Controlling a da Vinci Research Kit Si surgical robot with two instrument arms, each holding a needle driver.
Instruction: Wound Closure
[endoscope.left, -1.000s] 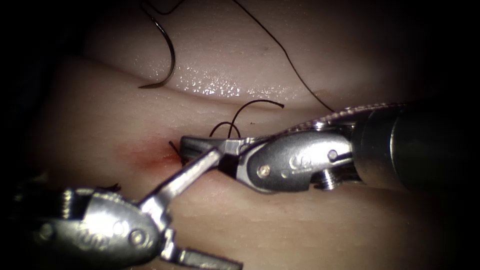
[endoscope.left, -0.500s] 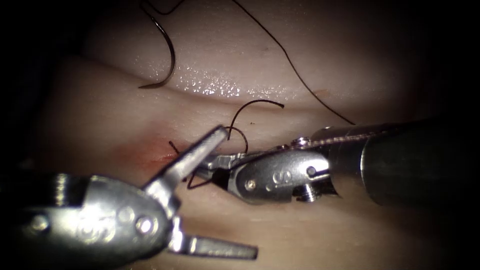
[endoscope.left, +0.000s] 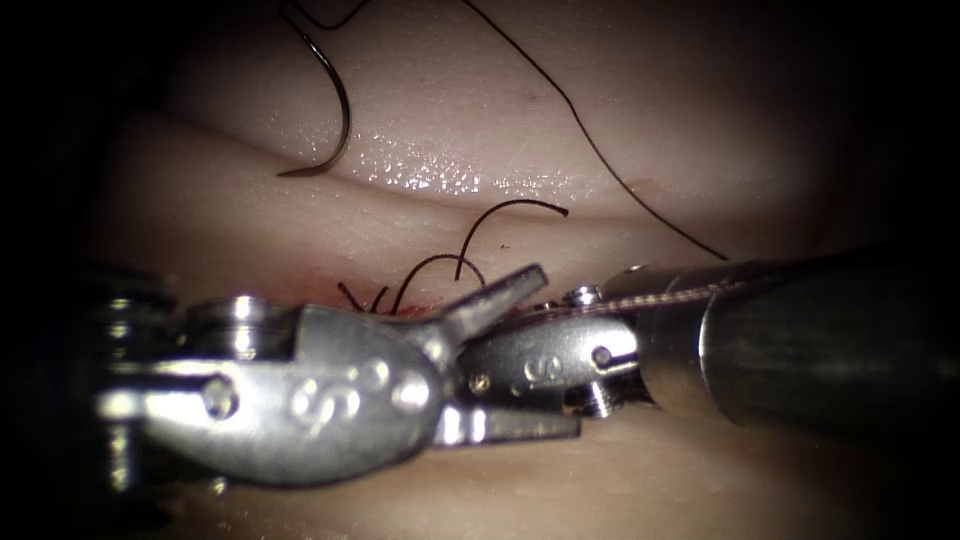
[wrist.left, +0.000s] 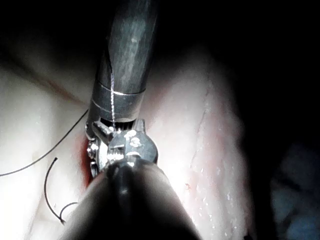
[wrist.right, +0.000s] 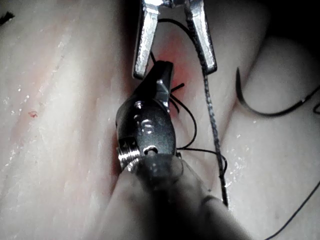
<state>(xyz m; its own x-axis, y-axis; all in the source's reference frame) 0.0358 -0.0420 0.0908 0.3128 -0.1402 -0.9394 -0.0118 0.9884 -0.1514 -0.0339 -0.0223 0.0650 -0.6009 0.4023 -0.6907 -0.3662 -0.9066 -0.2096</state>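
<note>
L tool (endoscope.left: 520, 350) sits low in endoscope view, fingers (endoscope.left: 500, 290) spread wide & grasping nothing, straddling R tool's tip; R tool (wrist.right: 162, 75) enters from right, tip down at stitch site by the red fluid (endoscope.left: 425, 308); can't tell if its fingers are clenched or released. Needle (endoscope.left: 335, 100) lies free on tissue (endoscope.left: 650, 130) well above both tools, not in tissue, held by neither; thread (endoscope.left: 590, 140) trails across tissue, short looped ends (endoscope.left: 480, 225) stand at the stitch.
</note>
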